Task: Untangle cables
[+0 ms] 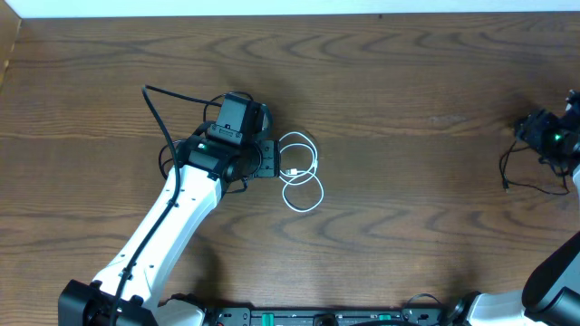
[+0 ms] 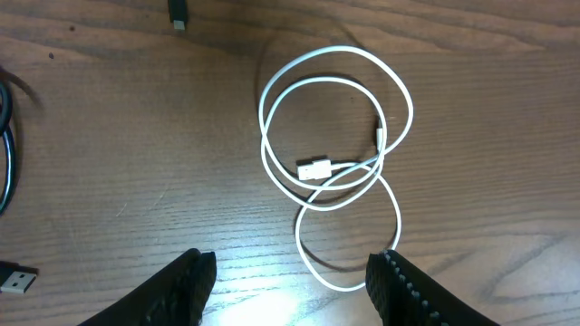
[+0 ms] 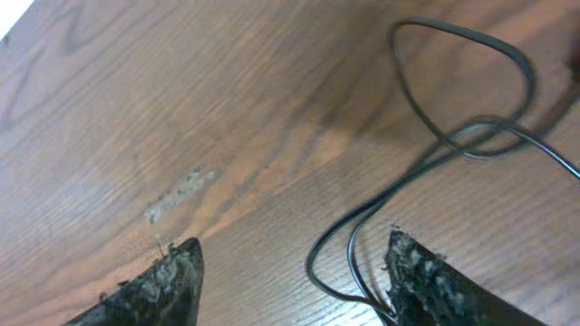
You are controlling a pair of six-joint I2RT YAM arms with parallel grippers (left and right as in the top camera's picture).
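Left gripper (image 2: pixel 292 264) hovers low over the table (image 2: pixel 118 136), jaws apart and empty. The lowest loop of the white cable (image 2: pixel 314 168) lies between its tips, with the coils just ahead. Right gripper (image 3: pixel 292 249), likewise parted and clamping nothing, hangs over the black cable (image 3: pixel 408 181), well apart from the white. Separation looks done; next, probably, pinch a loop and draw it straight.

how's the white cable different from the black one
The white cable is wound in several overlapping loops; the black cable shows one loop and loose trailing strands. The white one sits centrally by the left gripper; the black one far right by the right gripper. Both lie ungripped on the table.
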